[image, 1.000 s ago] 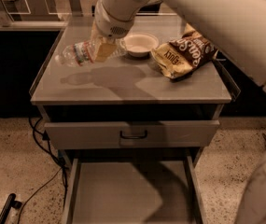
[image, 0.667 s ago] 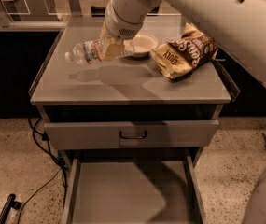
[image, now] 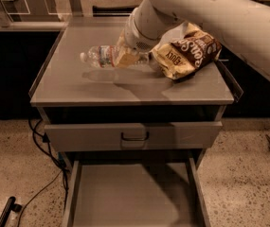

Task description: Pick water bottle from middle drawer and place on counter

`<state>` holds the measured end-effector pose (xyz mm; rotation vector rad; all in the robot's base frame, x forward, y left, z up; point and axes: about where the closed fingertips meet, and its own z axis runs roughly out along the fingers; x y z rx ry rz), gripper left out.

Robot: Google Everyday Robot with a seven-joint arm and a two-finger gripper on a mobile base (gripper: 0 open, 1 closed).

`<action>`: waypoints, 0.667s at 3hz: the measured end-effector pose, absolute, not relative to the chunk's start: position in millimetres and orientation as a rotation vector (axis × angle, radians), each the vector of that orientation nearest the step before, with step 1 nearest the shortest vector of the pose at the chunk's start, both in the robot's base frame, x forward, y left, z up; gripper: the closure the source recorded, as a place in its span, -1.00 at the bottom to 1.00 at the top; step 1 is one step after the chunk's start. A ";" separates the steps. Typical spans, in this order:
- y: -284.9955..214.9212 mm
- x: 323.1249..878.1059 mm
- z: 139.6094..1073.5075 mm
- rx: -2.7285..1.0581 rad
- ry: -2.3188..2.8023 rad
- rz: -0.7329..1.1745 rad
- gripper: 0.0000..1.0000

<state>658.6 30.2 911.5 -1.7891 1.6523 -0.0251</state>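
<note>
Since the earlier frames the pincer point(image: 125, 59) has carried the water bottle point(image: 101, 56) sideways toward the chip bag point(image: 187, 55) and a little lower over the counter point(image: 77, 89). The arm now covers the bowl that showed behind it before.

The pincer is clamped on the bottle's rear half. The bottle lies on its side, its white cap point(image: 83, 57) pointing away from the pincer on the side opposite the bag. A dark shadow sits on the counter just below it, so it seems to hang slightly above the surface, though I cannot be sure it is not already touching.

The middle drawer point(image: 130, 197) stands open well below the pincer, its floor bare.

The bottle looks light, and its thin ribbed walls would probably give under a hard squeeze. The ribs should help against slipping. Being round, it is likely to roll once let go on its side. The present hold across the body, behind the label band, looks sound.
</note>
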 end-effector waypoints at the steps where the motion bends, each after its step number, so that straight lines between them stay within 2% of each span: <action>1: 20.9 653.5 876.1 -1.804 1.746 -0.020 1.00; 2: 16.6 647.3 853.0 -1.823 1.804 -0.012 1.00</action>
